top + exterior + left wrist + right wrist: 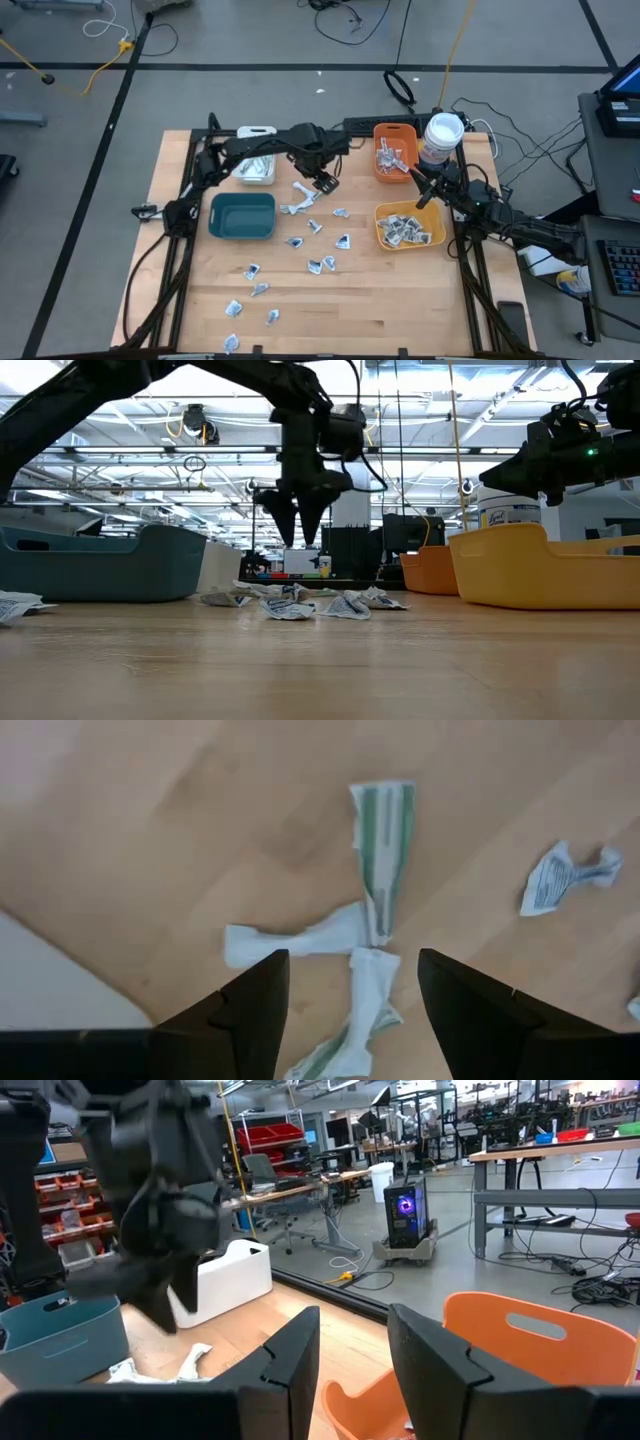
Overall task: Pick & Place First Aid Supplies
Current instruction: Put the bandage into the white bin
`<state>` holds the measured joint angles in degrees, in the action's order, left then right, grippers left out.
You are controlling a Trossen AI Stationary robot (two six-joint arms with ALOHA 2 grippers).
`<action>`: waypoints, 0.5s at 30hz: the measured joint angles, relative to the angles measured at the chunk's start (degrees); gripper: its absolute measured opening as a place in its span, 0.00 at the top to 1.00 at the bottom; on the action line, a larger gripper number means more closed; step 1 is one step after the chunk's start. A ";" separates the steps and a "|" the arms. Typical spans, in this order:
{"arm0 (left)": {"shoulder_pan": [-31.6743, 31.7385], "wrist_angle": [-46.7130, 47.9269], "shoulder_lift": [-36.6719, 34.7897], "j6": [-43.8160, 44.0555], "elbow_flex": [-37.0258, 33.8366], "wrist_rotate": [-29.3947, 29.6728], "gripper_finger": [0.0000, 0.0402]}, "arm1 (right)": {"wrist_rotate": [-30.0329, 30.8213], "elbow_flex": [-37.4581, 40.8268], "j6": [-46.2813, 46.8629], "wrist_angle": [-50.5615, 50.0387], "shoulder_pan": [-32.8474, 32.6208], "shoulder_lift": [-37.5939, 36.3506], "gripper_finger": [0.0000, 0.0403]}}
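Left pincer [327, 183] hovers fingers apart, empty, right above crumpled white paper strip packets [365, 935] just right of teal plastic bin [242, 216]; longest strip runs away from pincer. Right pincer [428, 193] farther, half-open, empty.

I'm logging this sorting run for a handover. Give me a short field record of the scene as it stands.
left gripper: open, empty, above a cluster of wrapped strips
right gripper: open, empty, between the orange bin and the yellow bin
teal bin: empty
white bin: holds supplies
loose packets: scattered on the table
tub: behind the yellow bin
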<state>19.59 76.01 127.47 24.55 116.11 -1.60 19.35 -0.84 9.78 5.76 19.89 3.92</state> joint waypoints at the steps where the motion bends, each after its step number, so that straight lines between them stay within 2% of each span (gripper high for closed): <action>1: -0.35 -0.19 0.65 -0.04 0.00 -0.05 0.43 | 0.00 -0.02 0.00 0.00 0.01 0.00 0.71; 15: -3.01 -8.74 5.74 -1.59 -0.55 0.03 0.43 | 0.00 -0.02 0.00 -0.01 -0.02 0.02 0.71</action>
<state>16.58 67.27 133.21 22.96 115.57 -1.57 19.35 -0.86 9.78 5.75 19.88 3.95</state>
